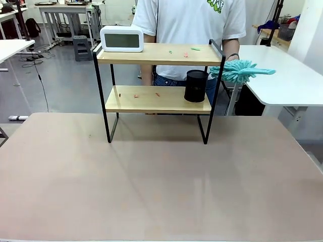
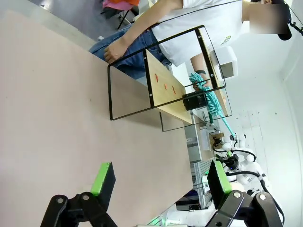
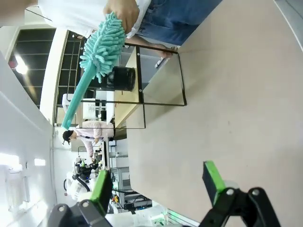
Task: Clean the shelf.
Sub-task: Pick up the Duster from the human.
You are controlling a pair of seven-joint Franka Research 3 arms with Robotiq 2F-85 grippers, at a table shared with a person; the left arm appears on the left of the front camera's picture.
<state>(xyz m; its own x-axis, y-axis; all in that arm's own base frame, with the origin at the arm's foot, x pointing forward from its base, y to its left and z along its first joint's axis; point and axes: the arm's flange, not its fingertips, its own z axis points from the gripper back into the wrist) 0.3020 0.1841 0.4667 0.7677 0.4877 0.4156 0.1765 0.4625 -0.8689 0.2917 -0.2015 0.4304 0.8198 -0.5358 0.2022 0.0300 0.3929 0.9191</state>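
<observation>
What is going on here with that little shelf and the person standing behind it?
A person stands behind the shelf, holding a teal duster in one hand by the shelf's right end. A white clock sits on the top board and a black mesh cup on the lower one, with small scraps on both boards. The left gripper and right gripper are open above the table, holding nothing.

The shelf [image 1: 151, 54] stood upright in the upper middle of the front view, two light wooden boards in a thin black metal frame with loop legs. Small pink and green scraps [image 1: 185, 54] lay scattered on both boards.
</observation>
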